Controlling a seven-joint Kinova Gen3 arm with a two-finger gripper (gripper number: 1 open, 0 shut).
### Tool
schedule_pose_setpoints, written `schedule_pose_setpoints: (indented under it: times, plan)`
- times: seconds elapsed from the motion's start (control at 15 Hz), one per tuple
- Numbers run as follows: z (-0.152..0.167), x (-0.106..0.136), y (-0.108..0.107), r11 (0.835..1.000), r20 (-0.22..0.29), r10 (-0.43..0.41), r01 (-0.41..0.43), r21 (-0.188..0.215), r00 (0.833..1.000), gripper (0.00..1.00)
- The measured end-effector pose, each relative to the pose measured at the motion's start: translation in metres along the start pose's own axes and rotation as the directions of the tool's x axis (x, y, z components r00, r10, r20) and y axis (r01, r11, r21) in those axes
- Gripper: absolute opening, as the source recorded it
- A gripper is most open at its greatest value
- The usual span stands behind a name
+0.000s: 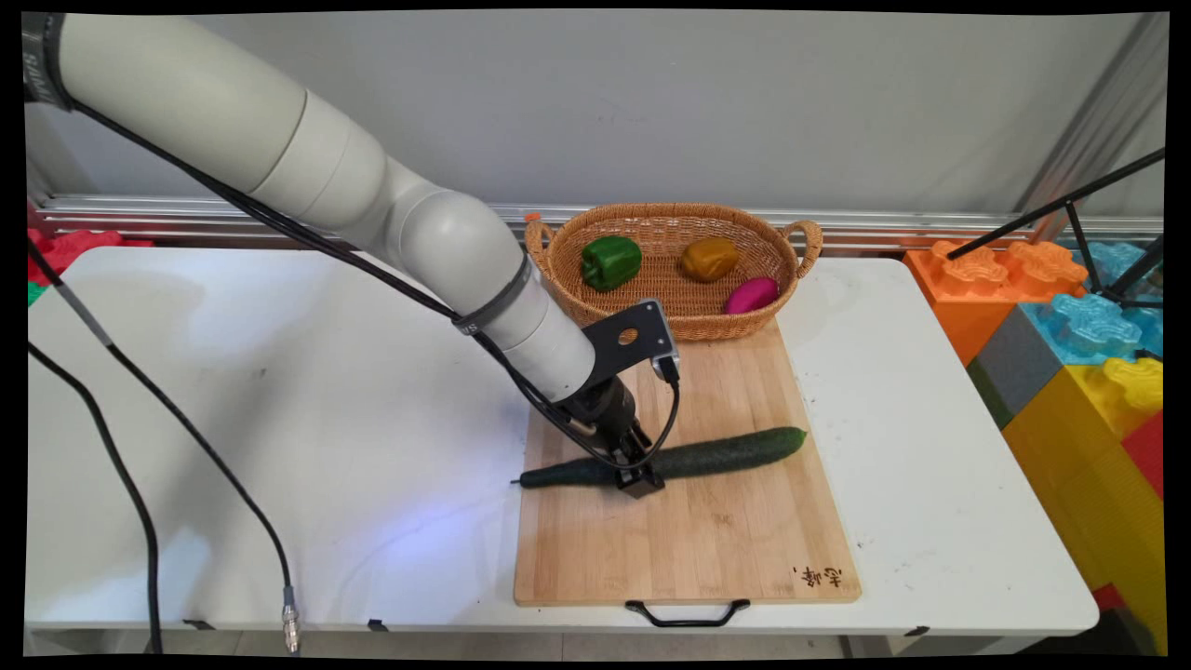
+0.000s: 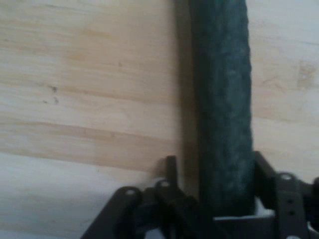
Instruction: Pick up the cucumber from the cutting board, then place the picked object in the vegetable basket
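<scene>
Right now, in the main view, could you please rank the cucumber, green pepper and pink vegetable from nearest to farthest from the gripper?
1. Cucumber: lying on the cutting board, between the fingers of the gripper.
2. Green pepper: left side of the basket.
3. Pink vegetable: right side of the basket; its distance is close to the pepper's.

Basket (image 1: 670, 321) blocks board (image 1: 689, 549) edge at 12 o'clock. Cucumber (image 1: 726, 453) lies across mid-board. Board open toward 6 o'clock; table (image 1: 279, 419) open at 9 o'clock.
</scene>
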Motion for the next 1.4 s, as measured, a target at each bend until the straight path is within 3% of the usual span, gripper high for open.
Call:
schedule_pose_setpoints:
  times: [0.4, 0.8, 1.07, 1.4]
  plan:
    - [-0.013, 0.009, 0.005, 1.000, -0.019, 0.013, -0.013, -0.009, 1.000, 0.00]
    - [-0.057, 0.038, -0.001, 1.000, -0.054, 0.010, -0.009, 0.016, 0.999, 0.00]
    - [-0.087, 0.067, -0.024, 0.997, -0.100, 0.001, 0.006, 0.074, 0.995, 0.00]
    - [-0.109, 0.096, -0.072, 0.981, -0.185, -0.009, 0.045, 0.191, 0.983, 0.00]
